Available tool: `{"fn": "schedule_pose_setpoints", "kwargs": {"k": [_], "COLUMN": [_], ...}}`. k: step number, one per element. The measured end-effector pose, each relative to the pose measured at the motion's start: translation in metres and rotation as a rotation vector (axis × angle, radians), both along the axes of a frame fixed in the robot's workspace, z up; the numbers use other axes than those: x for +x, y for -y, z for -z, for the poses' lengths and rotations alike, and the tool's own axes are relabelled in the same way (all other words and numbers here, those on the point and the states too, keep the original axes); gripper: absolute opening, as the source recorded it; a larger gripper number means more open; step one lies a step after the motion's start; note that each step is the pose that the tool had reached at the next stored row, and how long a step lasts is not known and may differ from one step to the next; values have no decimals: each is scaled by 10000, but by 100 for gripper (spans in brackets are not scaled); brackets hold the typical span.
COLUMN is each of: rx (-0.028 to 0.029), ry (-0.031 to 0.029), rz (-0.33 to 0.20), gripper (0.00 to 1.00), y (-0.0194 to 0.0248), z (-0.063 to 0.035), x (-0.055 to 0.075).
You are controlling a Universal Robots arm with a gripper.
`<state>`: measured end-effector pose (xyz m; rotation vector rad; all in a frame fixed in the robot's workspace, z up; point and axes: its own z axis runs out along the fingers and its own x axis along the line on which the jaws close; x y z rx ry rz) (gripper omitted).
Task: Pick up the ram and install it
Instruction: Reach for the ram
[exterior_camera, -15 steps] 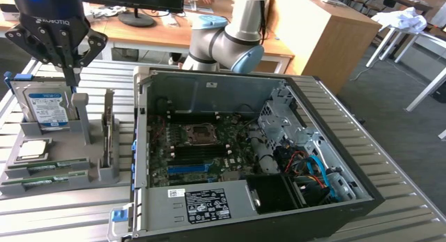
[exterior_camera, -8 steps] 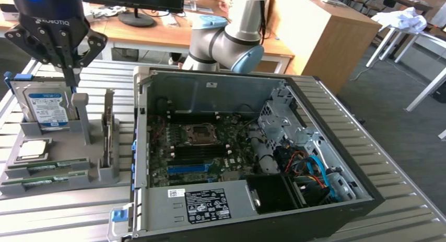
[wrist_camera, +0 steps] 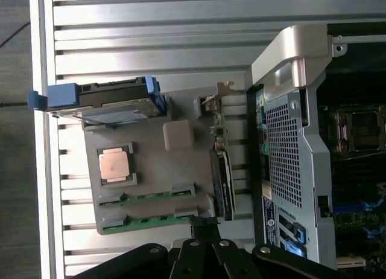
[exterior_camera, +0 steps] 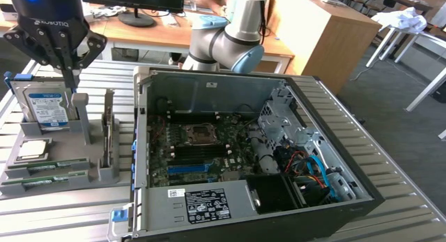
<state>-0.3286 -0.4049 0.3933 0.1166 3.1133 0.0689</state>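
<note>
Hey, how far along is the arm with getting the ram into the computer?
Done: nothing that shows yet. Both ram sticks lie in the gray holder beside the open computer. In hand: nothing; the tool is shut and empty, hovering above the holder. Left: the pick-up and the install; the memory slots inside the computer look empty.

Item: black tool (exterior_camera: 71, 88), brand lettering "ROBOTIQ" in white on its body. Blue-and-white label on hard drive (exterior_camera: 47, 108): print unreadable. White-and-black sticker on power supply (exterior_camera: 208, 204): print unreadable.
</note>
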Motion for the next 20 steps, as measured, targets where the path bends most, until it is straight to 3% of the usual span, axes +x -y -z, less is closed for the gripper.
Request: {"fn": "schedule_pose_setpoints", "kwargs": {"k": [20], "rx": [-3], "ry": [0], "rz": [0], "gripper": [10], "y": [151], "z": [0], "x": [0]}}
